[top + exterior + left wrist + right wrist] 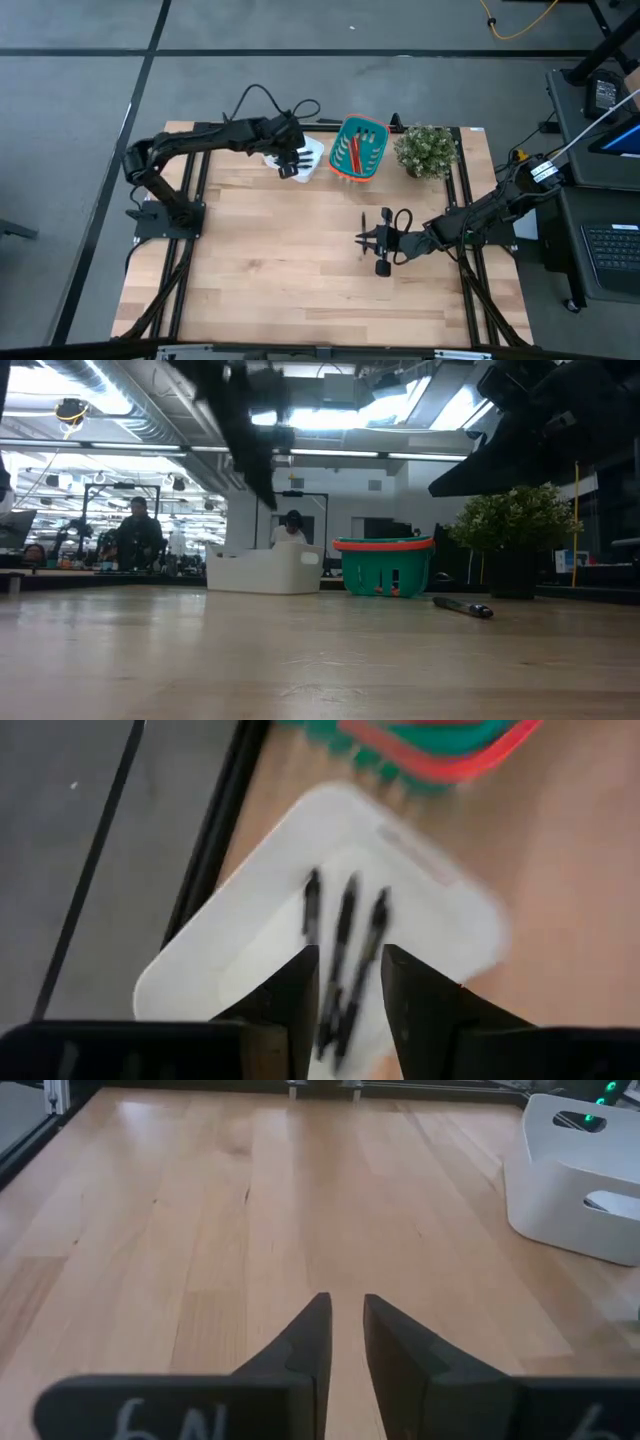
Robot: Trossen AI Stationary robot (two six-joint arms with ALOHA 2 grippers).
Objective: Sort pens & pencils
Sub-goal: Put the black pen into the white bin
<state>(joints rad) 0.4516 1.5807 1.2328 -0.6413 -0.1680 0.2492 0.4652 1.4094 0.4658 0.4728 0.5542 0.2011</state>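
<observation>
A: The left gripper (348, 982) hangs directly over the white bin (312, 160) at the far edge of the table (300, 270). Its fingers (290, 990) stand apart with nothing between them, and the pens (345, 945) lie side by side on the bin floor below. Three black sticks can be counted there.

B: And the right gripper (340, 1330)?

A: It hovers low over the bare wood near the middle right of the table. Its jaws show a narrow gap and hold nothing. In the high view one more pen (363, 232) lies on the table just beside it; the low view shows the same pen (463, 606) resting flat on the wood.

B: Where are the pencils?

A: The pencils (356, 150), red and orange, sit inside the teal basket (345, 128), next to the white bin. A potted plant (427, 150) stands on the basket's other side.

B: What could go wrong from here?

A: Judging from the layout, the loose pen is the risk. It lies flat and is thin, so a right gripper that closes slightly off its line could roll it away or pinch only its tip. The carry to the bin also passes close by the basket, and a low swing could knock it. The left arm over the bin could be in the way if both arms head there together.
</observation>
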